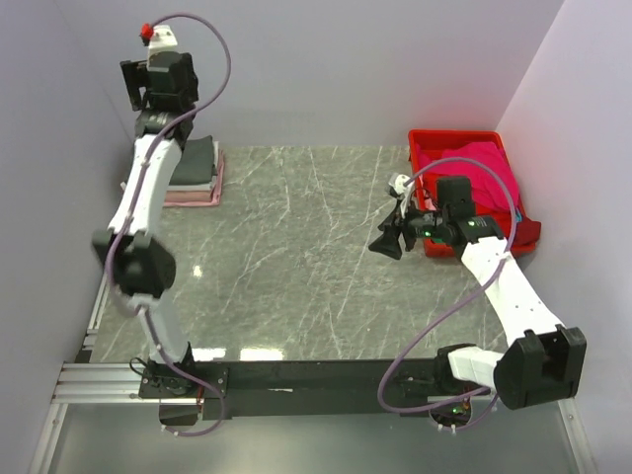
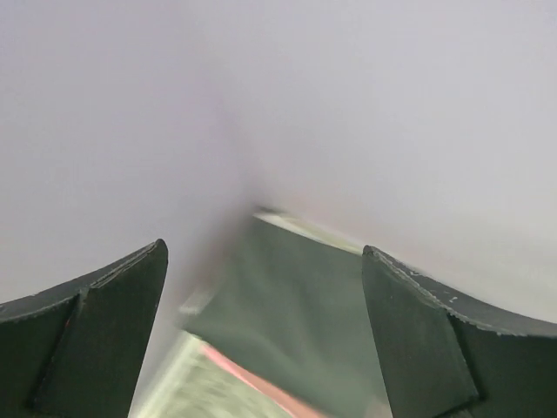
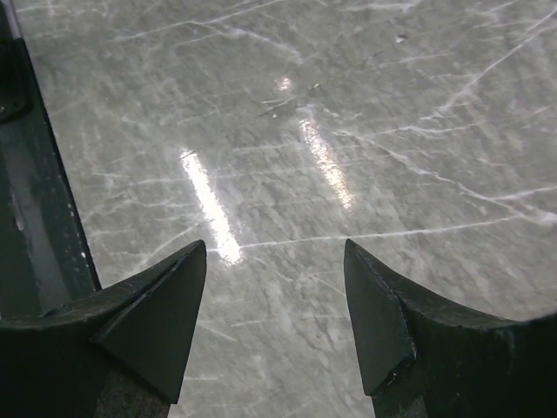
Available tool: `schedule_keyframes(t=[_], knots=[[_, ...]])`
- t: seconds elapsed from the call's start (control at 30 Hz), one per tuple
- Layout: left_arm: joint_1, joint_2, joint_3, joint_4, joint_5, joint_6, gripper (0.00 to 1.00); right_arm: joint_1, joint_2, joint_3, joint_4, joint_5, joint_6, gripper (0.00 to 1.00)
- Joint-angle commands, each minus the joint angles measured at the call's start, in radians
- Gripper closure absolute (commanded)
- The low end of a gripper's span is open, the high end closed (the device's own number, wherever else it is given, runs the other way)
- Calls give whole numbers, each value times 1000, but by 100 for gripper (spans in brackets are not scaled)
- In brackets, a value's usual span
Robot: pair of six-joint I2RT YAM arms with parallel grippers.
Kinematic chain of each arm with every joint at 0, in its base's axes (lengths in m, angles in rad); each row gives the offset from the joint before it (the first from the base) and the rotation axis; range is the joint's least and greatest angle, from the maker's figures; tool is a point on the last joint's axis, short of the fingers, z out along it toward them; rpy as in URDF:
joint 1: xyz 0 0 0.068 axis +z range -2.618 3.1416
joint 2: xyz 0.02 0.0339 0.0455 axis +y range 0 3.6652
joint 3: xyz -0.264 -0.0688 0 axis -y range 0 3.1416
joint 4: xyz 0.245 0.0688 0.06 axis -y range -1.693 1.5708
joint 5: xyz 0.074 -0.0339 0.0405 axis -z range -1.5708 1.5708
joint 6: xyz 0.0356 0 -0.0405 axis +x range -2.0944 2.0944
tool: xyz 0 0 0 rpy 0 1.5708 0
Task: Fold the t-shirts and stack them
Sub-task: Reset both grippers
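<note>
T-shirts (image 1: 202, 163) stacked far-left, magenta tee (image 1: 472, 168) in crate (image 1: 454, 135)

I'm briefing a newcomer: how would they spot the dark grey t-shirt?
Find the table's far left corner, where folded tees are stacked, partly hidden by the left arm. The dark grey t-shirt lies on top, above the pale pink one.

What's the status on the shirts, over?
Left gripper open, raised by folded stack. Right gripper open over table. Magenta shirt in crate. Nothing blocking.
</note>
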Motion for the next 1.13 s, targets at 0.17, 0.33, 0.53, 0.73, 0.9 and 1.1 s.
schedule_keyframes(t=[0.17, 0.33, 0.53, 0.73, 0.9, 1.1], knots=[[106, -490, -661, -23, 840, -512, 10, -10, -87, 12, -91, 85, -121, 28], [138, -844, -998, 71, 947, -443, 7, -19, -200, -17, 100, 437, 111, 25], [158, -1214, -1293, 68, 944, -429, 1, -92, -380, -121, 363, 812, 402, 13], [158, -1300, -1377, 62, 1073, -451, 1, -94, -462, -181, 431, 1211, 559, 5], [159, -1296, -1417, 32, 1112, -449, 1, -94, -543, -252, 434, 1196, 556, 5], [159, -1314, -1434, 19, 1108, -454, 1, -94, -581, -284, 427, 1165, 553, 6]])
